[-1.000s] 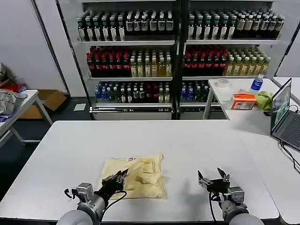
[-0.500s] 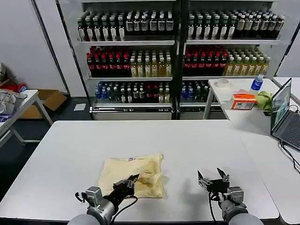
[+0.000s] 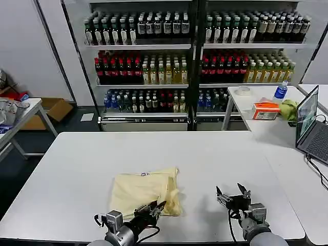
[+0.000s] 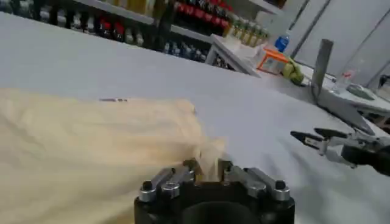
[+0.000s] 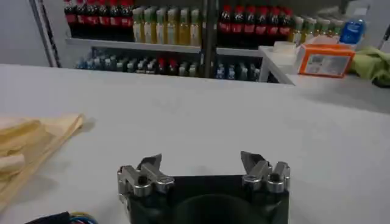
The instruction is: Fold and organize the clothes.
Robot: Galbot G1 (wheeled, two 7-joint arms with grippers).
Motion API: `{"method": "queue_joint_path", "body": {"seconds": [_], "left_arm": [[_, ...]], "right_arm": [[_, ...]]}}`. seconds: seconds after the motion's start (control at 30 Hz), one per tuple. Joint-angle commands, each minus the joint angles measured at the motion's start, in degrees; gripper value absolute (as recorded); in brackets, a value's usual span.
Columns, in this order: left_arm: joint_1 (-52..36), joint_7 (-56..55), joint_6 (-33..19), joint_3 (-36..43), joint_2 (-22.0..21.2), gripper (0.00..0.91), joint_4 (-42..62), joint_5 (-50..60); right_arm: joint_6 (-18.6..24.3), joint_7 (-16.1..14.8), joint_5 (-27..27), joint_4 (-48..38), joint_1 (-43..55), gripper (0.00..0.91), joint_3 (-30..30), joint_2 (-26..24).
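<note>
The pale yellow T-shirt (image 3: 146,190) lies folded into a rough rectangle on the white table (image 3: 169,154), a small neck label (image 3: 145,174) at its far edge. My left gripper (image 3: 152,210) is at the shirt's near right corner, shut on a bunched fold of the fabric (image 4: 206,159); the wrist view shows the cloth (image 4: 91,152) pinched between the fingers. My right gripper (image 3: 233,196) hovers open over bare table to the right of the shirt, holding nothing. The right wrist view shows my open right gripper (image 5: 201,164) and the shirt's edge (image 5: 33,137) off to one side.
Shelves of bottles (image 3: 195,56) stand behind the table. A second table at the right carries an open laptop (image 3: 311,125), an orange box (image 3: 266,110), a green cloth (image 3: 289,108) and a water bottle (image 3: 280,91). Another table (image 3: 15,115) stands at the far left.
My left gripper has pulled toward the near right with the fabric in it, drawing the crumpled fold flat so the shirt now lies smoother. The right arm has not moved.
</note>
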Motion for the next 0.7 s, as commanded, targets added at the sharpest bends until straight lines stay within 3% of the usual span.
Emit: {"method": "queue_joint_path", "body": {"seconds": [0.03, 0.43, 0.7], "left_arm": [[1.48, 0.39, 0.66, -3.83, 0.02, 0.907, -2.69, -0.54], [11.05, -4.52, 2.48, -29.58, 1.83, 0.907, -8.52, -9.5], [10.49, -7.16, 2.52, -32.7, 0.86, 0.907, -4.83, -19.75]], "right_arm": [[-0.12, 0.05, -0.01, 0.08, 0.36, 0.907, -0.2, 0.18], [-0.26, 0.06, -0.04, 0.02, 0.61, 0.907, -0.55, 0.97], [-0.36, 0.07, -0.03, 0.02, 0.86, 0.907, -0.87, 0.99]]}}
